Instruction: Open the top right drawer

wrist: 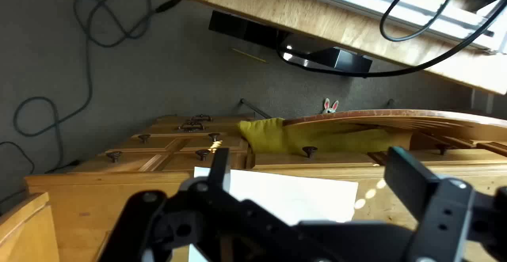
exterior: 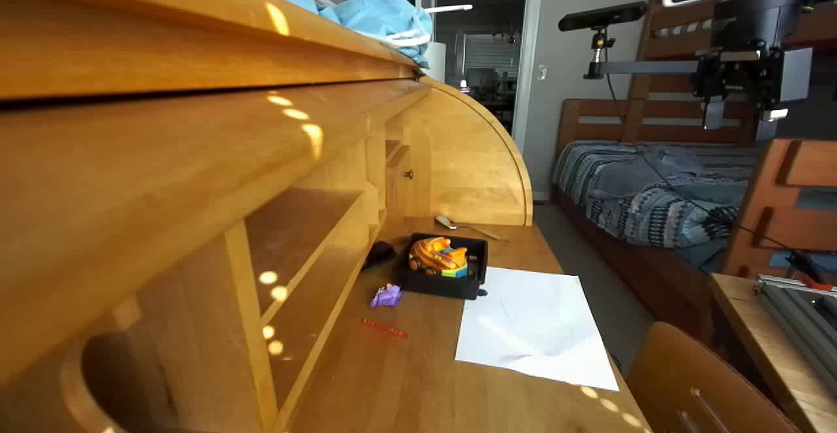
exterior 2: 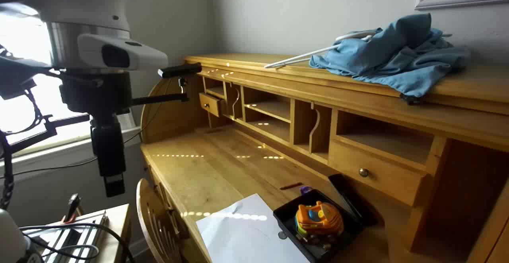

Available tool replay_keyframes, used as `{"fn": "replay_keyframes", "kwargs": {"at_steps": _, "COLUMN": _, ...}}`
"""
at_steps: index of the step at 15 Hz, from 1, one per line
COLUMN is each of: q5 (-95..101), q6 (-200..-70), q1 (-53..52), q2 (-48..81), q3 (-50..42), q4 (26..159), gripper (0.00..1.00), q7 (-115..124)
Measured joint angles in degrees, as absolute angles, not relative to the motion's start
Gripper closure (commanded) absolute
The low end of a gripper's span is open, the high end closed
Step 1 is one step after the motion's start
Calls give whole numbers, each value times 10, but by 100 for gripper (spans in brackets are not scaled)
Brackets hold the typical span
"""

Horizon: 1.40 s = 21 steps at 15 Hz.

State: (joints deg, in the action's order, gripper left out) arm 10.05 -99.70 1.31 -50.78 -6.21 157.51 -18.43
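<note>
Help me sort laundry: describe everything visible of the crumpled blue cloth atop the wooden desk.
The crumpled blue cloth lies in folds on top of the honey-coloured wooden desk, partly draping over its front edge. It looks soft and matte; folds hide its full outline. A slim white hanger sticks out from it.

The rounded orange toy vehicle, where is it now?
At lower right in an exterior view, the toy sits inside a black rectangular tray, beside the white paper sheet.
</note>
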Motion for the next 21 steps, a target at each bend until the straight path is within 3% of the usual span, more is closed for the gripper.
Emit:
{"fn": "replay_keyframes", "kwargs": {"at_steps": 8, "q5": 100, "q6": -1042, "q1": 22, "q2": -505, "q3": -79, "q4": 1574, "gripper": 0, "q7": -151}}
{"fn": "replay_keyframes", "kwargs": {"at_steps": 21, "q5": 98, "q6": -1404, "q1": 91, "q2": -396, "q3": -96, "q4": 1572, "gripper": 0, "q7": -27}}
